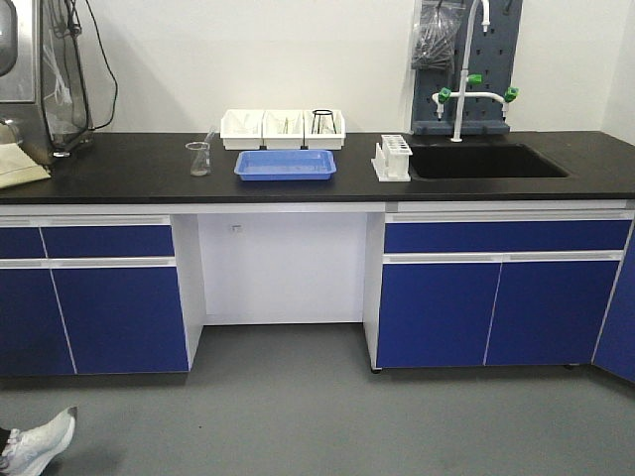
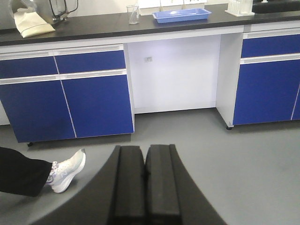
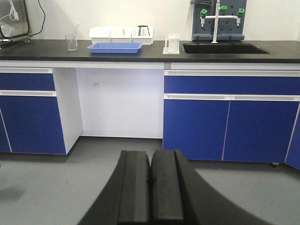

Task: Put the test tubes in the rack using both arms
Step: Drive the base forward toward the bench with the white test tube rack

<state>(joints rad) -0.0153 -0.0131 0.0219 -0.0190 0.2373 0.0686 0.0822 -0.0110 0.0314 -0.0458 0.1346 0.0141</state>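
The white rack (image 1: pixel 392 159) stands on the black counter (image 1: pixel 119 174) just left of the sink; it also shows in the right wrist view (image 3: pixel 172 44) and at the top edge of the left wrist view (image 2: pixel 239 8). Thin test tubes lie in the middle white bin (image 1: pixel 283 127); they are too small to make out well. My left gripper (image 2: pixel 145 152) is shut and empty, well above the grey floor, far from the counter. My right gripper (image 3: pixel 151 157) is likewise shut and empty above the floor.
A blue tray (image 1: pixel 285 164) lies in front of three white bins; the right bin holds a black wire tripod (image 1: pixel 322 121). A glass beaker (image 1: pixel 198 158) stands left of the tray. The sink (image 1: pixel 486 161) with its faucet is at the right. A person's white shoe (image 2: pixel 65 169) rests on the floor at left.
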